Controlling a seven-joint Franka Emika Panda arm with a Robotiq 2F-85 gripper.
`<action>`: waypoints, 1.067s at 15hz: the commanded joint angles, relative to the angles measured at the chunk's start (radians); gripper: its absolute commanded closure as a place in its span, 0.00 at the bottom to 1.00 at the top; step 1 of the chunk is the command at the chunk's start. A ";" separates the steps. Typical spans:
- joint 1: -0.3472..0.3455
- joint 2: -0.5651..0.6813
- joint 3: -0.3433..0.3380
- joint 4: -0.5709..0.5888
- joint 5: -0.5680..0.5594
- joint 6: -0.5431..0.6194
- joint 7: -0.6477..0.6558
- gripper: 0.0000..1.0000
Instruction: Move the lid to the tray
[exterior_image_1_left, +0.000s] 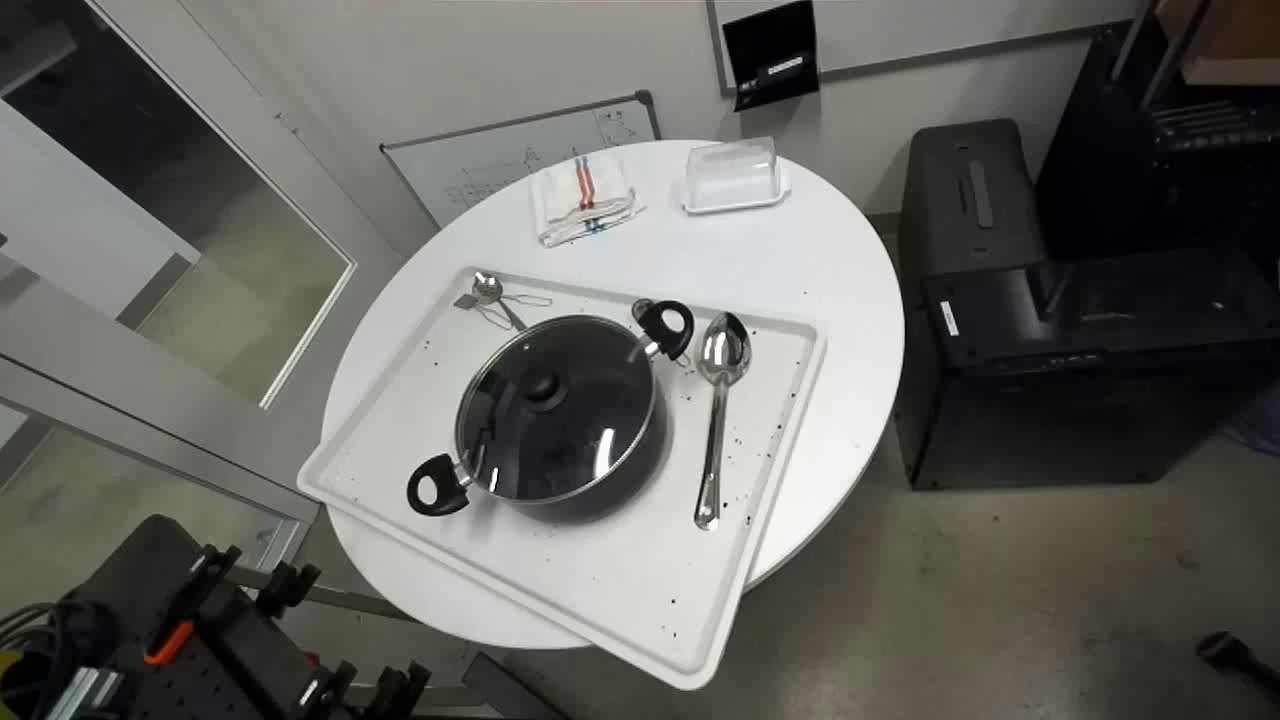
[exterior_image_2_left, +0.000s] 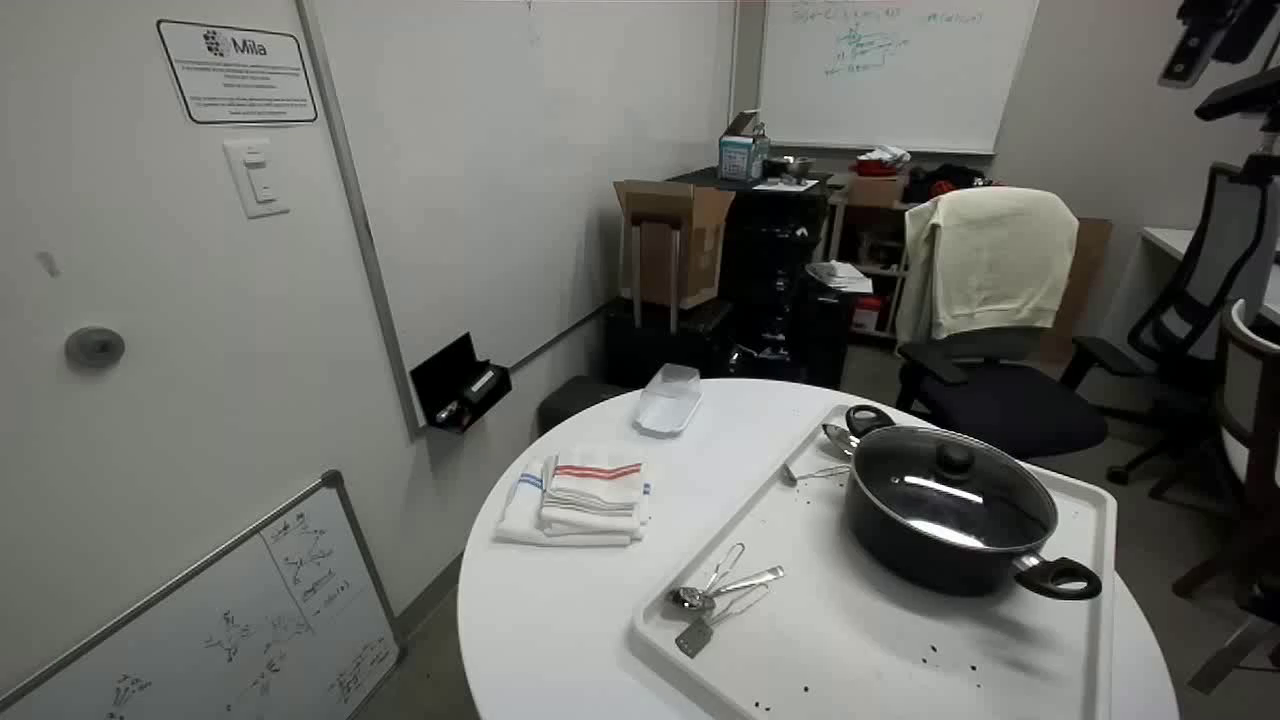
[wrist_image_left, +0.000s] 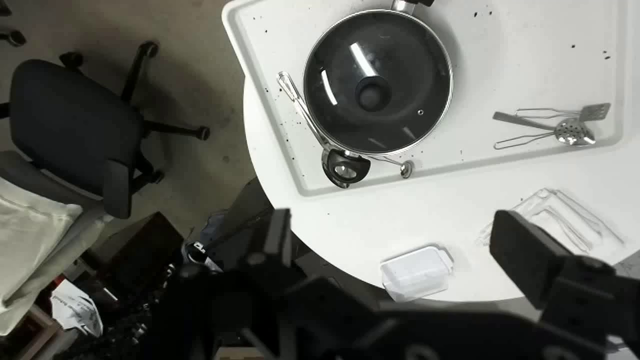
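Observation:
The dark, shiny glass lid (exterior_image_1_left: 556, 420) with its central knob sits on the black pan; it also shows in an exterior view (exterior_image_2_left: 970, 490) and in the wrist view (wrist_image_left: 400, 60). The black pan (exterior_image_2_left: 925, 560) stands on the white tray (exterior_image_1_left: 600, 580), which also shows in an exterior view (exterior_image_2_left: 850, 650) and in the wrist view (wrist_image_left: 520, 65). My gripper (wrist_image_left: 390, 217) is open and empty in the wrist view, its fingers wide apart. It is high above the table, apart from the lid, which lies beyond the fingertips towards the top of that view.
A large spoon (exterior_image_1_left: 715, 430) lies beside the pan on the tray, and small utensils (exterior_image_1_left: 490, 290) lie near its corner. Folded towels (exterior_image_1_left: 585, 200) and a small white box with a clear cover (exterior_image_1_left: 735, 178) stand on the round white table (exterior_image_1_left: 850, 300). The tray overhangs the table's edge.

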 joint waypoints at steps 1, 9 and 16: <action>0.024 0.003 -0.019 0.003 -0.011 -0.004 0.009 0.00; 0.024 0.002 -0.019 0.004 -0.011 -0.004 0.009 0.00; 0.032 0.014 -0.029 0.006 -0.002 0.001 -0.016 0.00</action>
